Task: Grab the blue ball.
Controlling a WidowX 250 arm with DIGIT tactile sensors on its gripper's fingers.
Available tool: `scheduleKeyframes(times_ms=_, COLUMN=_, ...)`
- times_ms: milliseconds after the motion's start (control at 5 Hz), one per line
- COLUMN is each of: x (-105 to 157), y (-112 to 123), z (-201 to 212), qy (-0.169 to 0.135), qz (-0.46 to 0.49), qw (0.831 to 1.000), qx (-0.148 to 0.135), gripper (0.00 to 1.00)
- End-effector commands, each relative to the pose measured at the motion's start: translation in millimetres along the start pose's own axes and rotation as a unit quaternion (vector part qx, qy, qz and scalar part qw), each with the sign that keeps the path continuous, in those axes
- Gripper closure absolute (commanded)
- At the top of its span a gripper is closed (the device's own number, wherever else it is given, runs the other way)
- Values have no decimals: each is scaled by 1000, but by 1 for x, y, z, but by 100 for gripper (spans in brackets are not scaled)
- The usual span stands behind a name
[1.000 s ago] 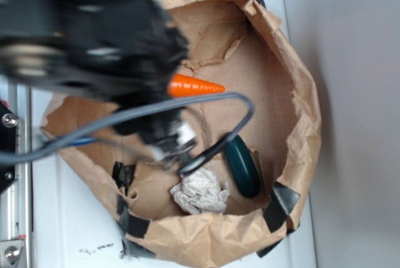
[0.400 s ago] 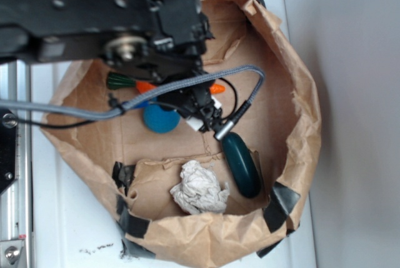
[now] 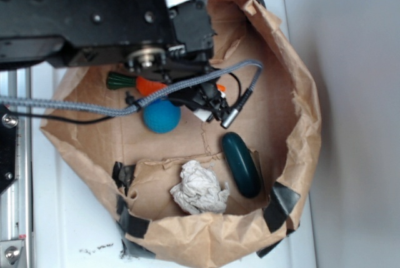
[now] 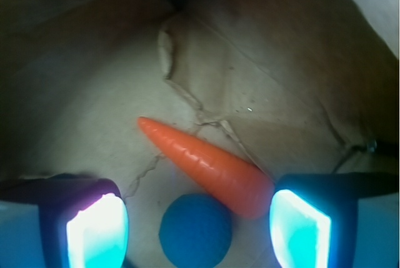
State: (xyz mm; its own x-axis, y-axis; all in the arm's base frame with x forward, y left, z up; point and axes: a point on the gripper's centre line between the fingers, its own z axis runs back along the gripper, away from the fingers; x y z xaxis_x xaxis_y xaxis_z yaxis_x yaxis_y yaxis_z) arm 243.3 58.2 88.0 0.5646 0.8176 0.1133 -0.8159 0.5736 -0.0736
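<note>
The blue ball [image 3: 161,117] lies on the brown paper floor of the bag, just below the orange carrot [image 3: 149,85]. The black arm [image 3: 112,24] reaches in over the carrot, and its wrist end partly hides the carrot. In the wrist view the blue ball [image 4: 195,230] sits low between my two glowing pads [image 4: 97,230], with a gap on each side. My gripper [image 4: 197,225] is open and holds nothing. The carrot [image 4: 206,165] lies slanted behind the ball, its thick end close to the right pad [image 4: 299,230].
A torn brown paper bag [image 3: 300,112] walls in the whole area. Inside it a dark green cucumber-like toy [image 3: 242,163] lies at the right and a crumpled white paper wad [image 3: 200,188] near the front. A grey cable [image 3: 206,77] loops over the carrot.
The arm has swung toward the top of the exterior view. The blue ball, hidden under the arm a second ago, now shows fully; it has not moved.
</note>
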Motion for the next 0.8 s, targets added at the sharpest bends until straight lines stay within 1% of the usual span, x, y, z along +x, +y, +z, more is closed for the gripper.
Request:
scheduleKeyframes(times_ms=0, x=-17, y=-1, z=10, qy=-53, qz=46, qw=997, qx=-33, gripper=0)
scheduleKeyframes(times_ms=200, x=-25, y=-11, z=9, qy=-41, qz=52, qw=996, qx=-54, gripper=0)
scheduleKeyframes(times_ms=400, x=-34, y=-23, z=4, qy=-28, qz=53, qw=997, qx=-49, gripper=0)
scheduleKeyframes(times_ms=600, x=-40, y=-23, z=-1, qy=-24, qz=55, qw=997, qx=-40, gripper=0)
